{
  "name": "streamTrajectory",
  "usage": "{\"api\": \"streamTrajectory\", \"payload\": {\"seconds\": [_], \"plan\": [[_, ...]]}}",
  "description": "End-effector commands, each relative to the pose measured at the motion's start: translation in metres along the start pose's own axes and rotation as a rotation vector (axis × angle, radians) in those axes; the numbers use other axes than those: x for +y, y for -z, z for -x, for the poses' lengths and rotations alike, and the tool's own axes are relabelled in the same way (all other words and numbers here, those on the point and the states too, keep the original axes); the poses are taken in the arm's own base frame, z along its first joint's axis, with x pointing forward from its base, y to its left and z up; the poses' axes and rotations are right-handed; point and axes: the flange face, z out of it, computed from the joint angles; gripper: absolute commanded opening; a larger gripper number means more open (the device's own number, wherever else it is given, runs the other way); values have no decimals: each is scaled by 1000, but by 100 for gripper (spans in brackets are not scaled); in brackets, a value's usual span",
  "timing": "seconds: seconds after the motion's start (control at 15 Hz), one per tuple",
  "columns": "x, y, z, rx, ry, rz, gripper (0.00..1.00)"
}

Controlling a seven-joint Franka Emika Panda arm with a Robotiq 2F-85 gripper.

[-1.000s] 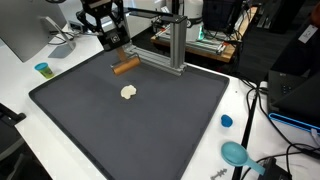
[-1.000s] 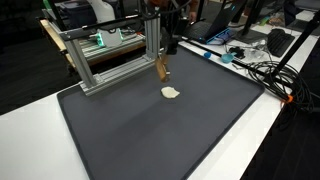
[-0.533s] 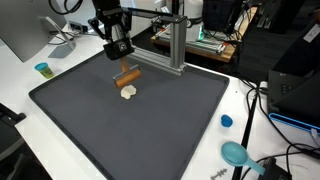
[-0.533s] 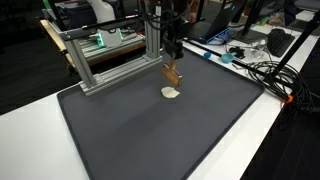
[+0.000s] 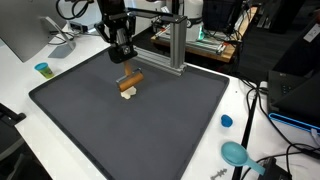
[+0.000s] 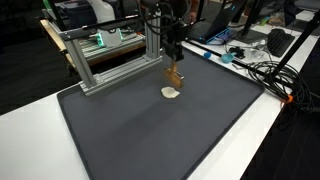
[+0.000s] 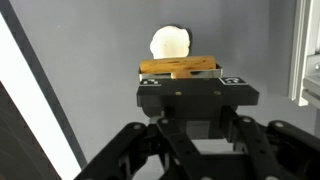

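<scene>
My gripper (image 5: 124,62) is shut on a brown wooden roller with a handle and holds it just above the dark mat (image 5: 150,130). A small cream round piece (image 5: 127,94) lies on the mat right beside and below the roller. In the other exterior view the gripper (image 6: 172,58) holds the roller (image 6: 173,76) over the cream piece (image 6: 171,93). In the wrist view the roller (image 7: 180,67) lies crosswise at my gripper (image 7: 190,76), with the cream piece (image 7: 170,42) just beyond it.
An aluminium frame (image 5: 172,45) stands at the mat's back edge and also shows in an exterior view (image 6: 100,60). A small teal cup (image 5: 42,69) sits on the white table at left. A blue cap (image 5: 226,121), a teal scoop (image 5: 236,153) and cables (image 6: 265,70) lie beside the mat.
My gripper has carried the roller from near the frame toward the mat's middle and lowered it, so it now hangs next to the cream piece.
</scene>
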Motion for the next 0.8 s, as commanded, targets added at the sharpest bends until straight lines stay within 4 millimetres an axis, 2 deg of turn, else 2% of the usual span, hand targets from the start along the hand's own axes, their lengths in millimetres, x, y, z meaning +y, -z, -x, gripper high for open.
{"api": "streamTrajectory", "payload": {"seconds": [0.0, 0.33, 0.73], "plan": [[9, -11, 0, -90, 8, 27, 21], [12, -32, -2, -147, 52, -21, 21], [14, -51, -18, -144, 87, -63, 21]]}}
